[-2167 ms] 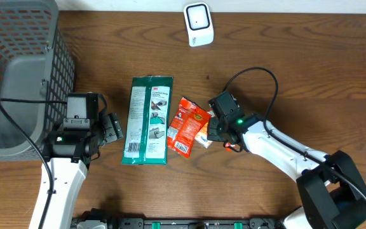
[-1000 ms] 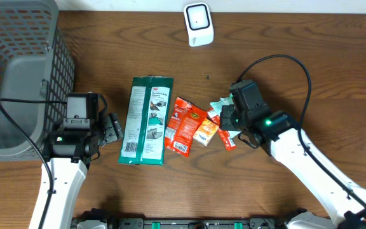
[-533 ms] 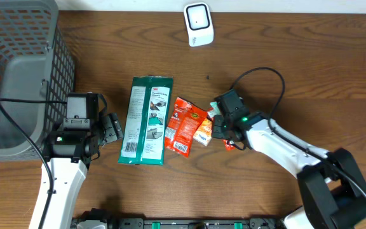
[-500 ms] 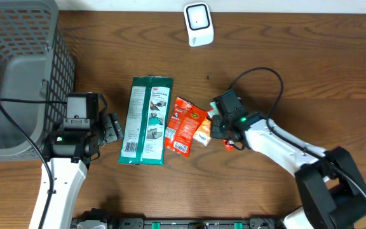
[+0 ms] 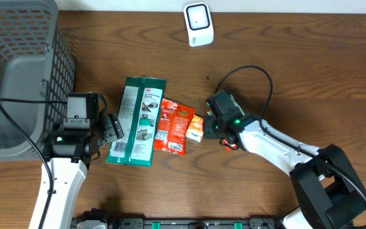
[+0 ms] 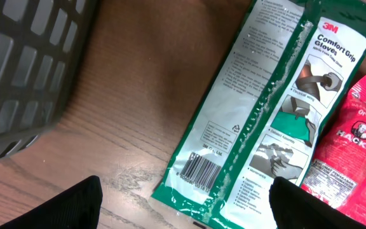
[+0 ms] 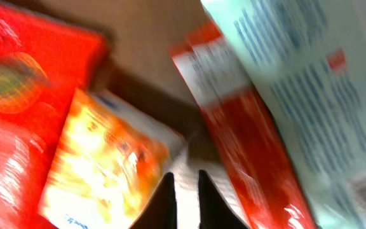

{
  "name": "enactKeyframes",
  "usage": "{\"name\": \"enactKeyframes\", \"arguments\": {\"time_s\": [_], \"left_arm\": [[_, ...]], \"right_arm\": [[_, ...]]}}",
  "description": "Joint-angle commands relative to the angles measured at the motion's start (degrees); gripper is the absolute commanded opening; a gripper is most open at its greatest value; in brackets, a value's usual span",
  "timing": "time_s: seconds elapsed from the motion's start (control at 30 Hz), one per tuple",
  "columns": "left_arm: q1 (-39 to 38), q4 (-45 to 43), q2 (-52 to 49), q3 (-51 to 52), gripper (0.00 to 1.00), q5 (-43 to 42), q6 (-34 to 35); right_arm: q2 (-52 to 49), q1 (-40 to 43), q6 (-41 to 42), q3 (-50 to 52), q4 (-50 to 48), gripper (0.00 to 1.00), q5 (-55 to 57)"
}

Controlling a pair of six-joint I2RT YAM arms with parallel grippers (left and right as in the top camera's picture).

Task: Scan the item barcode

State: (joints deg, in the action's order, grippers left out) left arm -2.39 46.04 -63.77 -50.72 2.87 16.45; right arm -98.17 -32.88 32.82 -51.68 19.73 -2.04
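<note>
The green glove pack (image 6: 265, 108) is carrying the brand mark "3M" (image 6: 327, 27) in red at its upper right corner in the left wrist view. Directly below, dark lettering is reading "Comfort Grip Gloves". A black barcode (image 6: 199, 170) is sitting on the white panel at the pack's lower end; its digits are showing too small to read, as are the panel's instruction lines. The red packet (image 6: 351, 152) beside the pack is displaying "Original" and, in large letters, what is appearing to be "HACKS". In the right wrist view, the pale packet (image 7: 304, 83) is bearing blue print lines that are blurring beyond legibility.
</note>
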Motion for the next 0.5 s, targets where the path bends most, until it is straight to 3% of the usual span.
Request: {"name": "enactKeyframes", "arguments": {"time_s": [0.0, 0.07, 0.13, 0.3, 0.47], "left_arm": [[0.20, -0.04, -0.22, -0.83, 0.85, -0.33, -0.31], [0.20, -0.04, -0.22, -0.83, 0.85, -0.33, -0.31], [0.20, -0.04, -0.22, -0.83, 0.85, -0.33, -0.31], [0.20, -0.04, -0.22, -0.83, 0.85, -0.33, -0.31], [0.20, -0.04, -0.22, -0.83, 0.85, -0.33, -0.31]], "right_arm": [[3.69, 2.73, -10.80, -4.66, 6.67, 0.17, -1.77], [5.95, 4.48, -15.08, -7.80, 12.46, 0.29, -3.17], [8.09, 6.54, -19.54, -11.08, 19.82, 0.36, -4.28], [8.92, 8.83, -25.18, -11.85, 27.10, 0.39, -4.24], [6.54, 8.96, -29.73, -11.13, 26.05, 0.43, -3.28]]}}
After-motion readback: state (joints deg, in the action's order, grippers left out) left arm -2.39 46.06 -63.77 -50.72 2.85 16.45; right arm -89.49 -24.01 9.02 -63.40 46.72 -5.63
